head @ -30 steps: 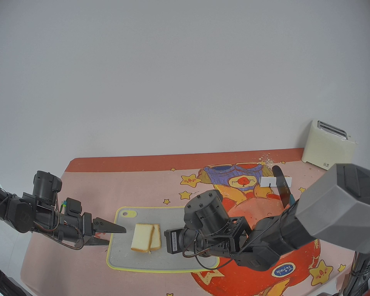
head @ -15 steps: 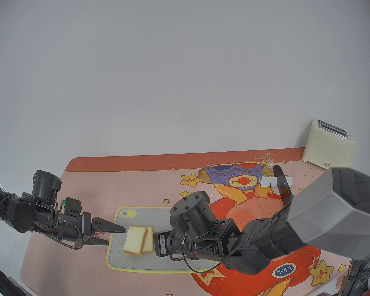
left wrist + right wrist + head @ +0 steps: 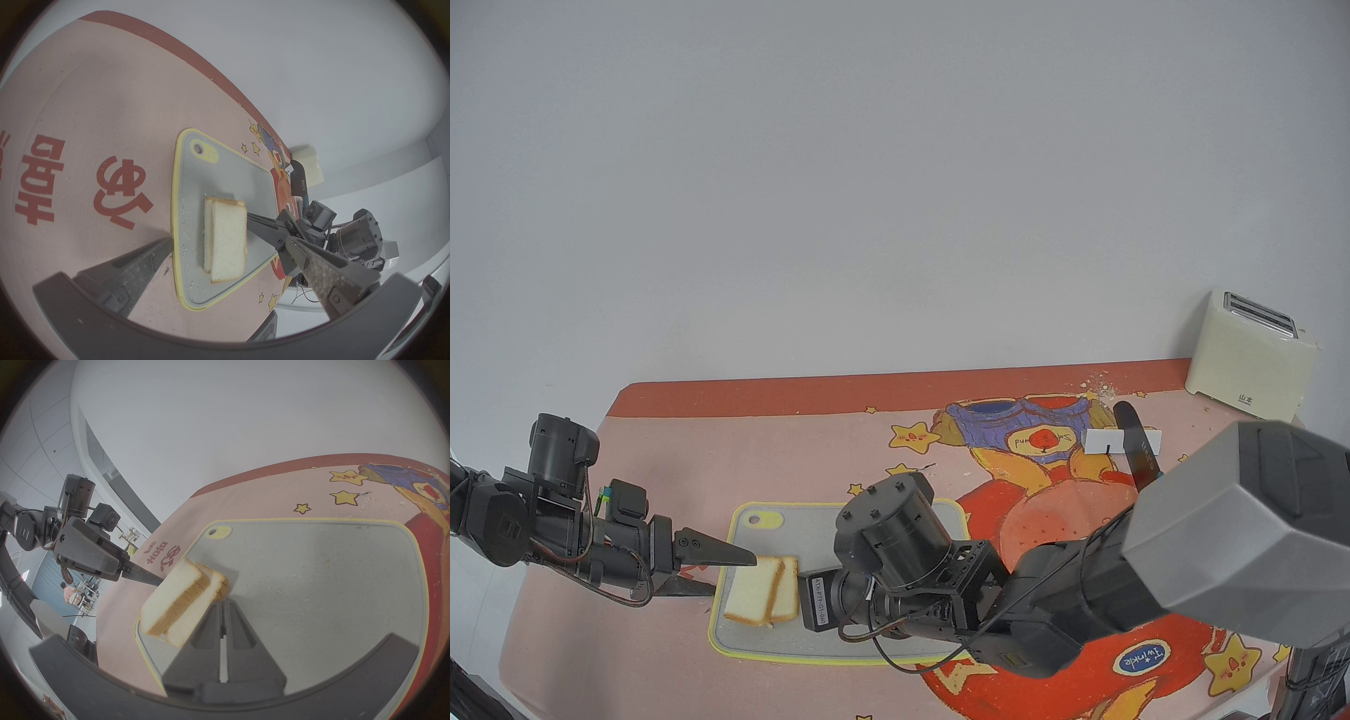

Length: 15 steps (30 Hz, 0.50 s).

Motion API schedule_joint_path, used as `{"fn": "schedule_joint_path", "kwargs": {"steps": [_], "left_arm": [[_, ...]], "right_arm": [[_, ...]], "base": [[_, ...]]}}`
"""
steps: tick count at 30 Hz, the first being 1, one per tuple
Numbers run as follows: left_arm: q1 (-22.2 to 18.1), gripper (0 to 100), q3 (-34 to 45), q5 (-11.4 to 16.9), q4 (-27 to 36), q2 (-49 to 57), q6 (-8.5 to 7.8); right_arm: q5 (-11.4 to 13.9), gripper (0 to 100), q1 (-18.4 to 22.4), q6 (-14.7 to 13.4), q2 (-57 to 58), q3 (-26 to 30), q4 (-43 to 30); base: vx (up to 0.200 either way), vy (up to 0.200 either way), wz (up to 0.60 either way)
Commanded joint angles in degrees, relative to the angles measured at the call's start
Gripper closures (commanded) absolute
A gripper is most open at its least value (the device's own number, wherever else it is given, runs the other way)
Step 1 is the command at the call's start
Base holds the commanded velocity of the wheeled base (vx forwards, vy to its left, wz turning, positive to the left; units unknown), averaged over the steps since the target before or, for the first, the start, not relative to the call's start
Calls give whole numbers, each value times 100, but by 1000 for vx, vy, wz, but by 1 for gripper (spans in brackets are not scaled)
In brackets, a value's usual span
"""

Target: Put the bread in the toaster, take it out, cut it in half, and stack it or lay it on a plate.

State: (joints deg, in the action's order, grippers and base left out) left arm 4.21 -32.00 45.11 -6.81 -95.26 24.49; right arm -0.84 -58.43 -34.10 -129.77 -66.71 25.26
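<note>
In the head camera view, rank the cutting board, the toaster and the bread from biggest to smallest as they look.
1. cutting board, largest even with the right arm covering part of it.
2. toaster, at the far table corner, so distance makes it look smaller.
3. bread, clearly smallest.

This is a robot lab staged as a kitchen. A board (image 3: 797, 530) lies on a cartoon mat (image 3: 825, 441) that covers a table set against a bare white wall (image 3: 872, 187). A toaster (image 3: 1247, 361) stands far right of the board, with a knife (image 3: 1139, 466) between them. Left of the board, a larger room with cluttered furniture (image 3: 82, 587) opens up.
</note>
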Motion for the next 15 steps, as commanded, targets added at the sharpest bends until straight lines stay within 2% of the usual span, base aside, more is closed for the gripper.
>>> {"fn": "schedule_joint_path", "kwargs": {"steps": [1, 15], "left_arm": [[54, 0, 1, -2, 5, -46, 12], [151, 0, 36, -2, 22, -10, 12]], "right_arm": [[-4, 100, -55, 0, -66, -114, 41], [-13, 100, -257, -88, -110, -492, 58]], "base": [[0, 0, 0], [0, 0, 0]]}}
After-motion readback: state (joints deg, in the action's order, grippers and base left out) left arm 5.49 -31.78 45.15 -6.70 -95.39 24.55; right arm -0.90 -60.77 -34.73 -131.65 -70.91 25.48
